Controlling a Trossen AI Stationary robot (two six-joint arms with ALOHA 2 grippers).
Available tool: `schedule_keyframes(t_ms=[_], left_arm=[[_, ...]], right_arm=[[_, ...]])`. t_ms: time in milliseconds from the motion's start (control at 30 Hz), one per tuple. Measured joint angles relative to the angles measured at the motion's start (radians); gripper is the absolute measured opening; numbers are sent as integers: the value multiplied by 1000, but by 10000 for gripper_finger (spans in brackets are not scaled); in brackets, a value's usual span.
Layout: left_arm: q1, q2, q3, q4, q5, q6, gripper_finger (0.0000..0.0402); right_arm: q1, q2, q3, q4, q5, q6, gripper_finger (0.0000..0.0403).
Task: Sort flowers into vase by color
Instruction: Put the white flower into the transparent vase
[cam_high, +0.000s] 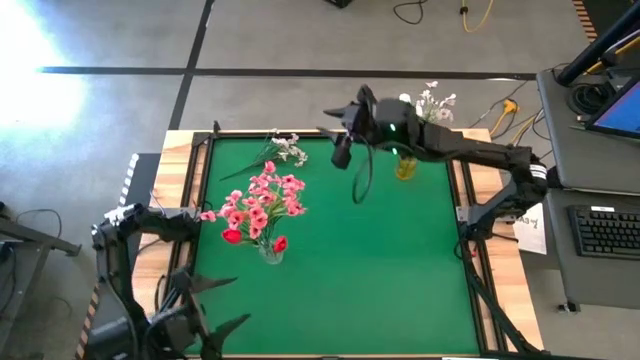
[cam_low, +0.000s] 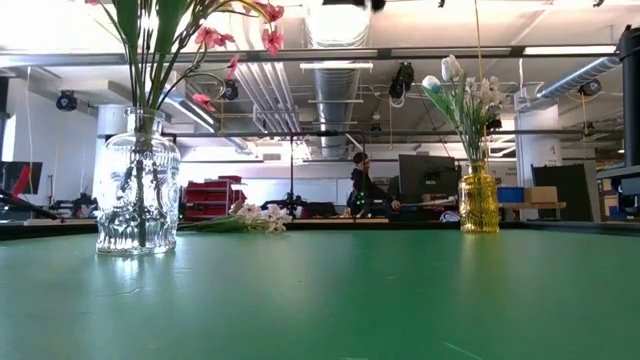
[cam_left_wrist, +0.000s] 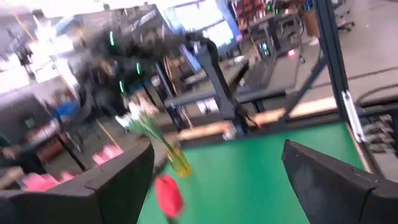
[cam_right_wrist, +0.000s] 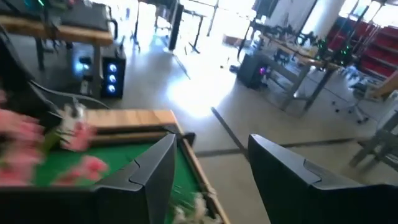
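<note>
A clear glass vase stands left of the table's middle and holds pink blossom sprays and red tulips. A yellow vase with white tulips and white sprays stands near the far right corner. A bunch of white-blossom flowers lies flat on the mat by the far edge. My right gripper is open, raised over the far middle, between the lying flowers and the yellow vase. My left gripper is open at the near left corner, with a red tulip ahead of it.
The green mat is bare on its near right half. A wooden frame borders the mat. A cable loop hangs below the right arm. A desk with keyboard stands right of the table.
</note>
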Motion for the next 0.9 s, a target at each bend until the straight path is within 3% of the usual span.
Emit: schedule_keyframes(t_ms=[200,567,900], left_arm=[[-11,-163,-82,-1,-54,135,320],[-9,-528,-351,7,-52,37,301],[-9,-612,-381,49,-52,21,297]], right_arm=[[-135,110,0,-1,-124,12,187],[-161,330,-1,3,-131,-103,187],[-158,413,-1,-29,-149,-86,187]])
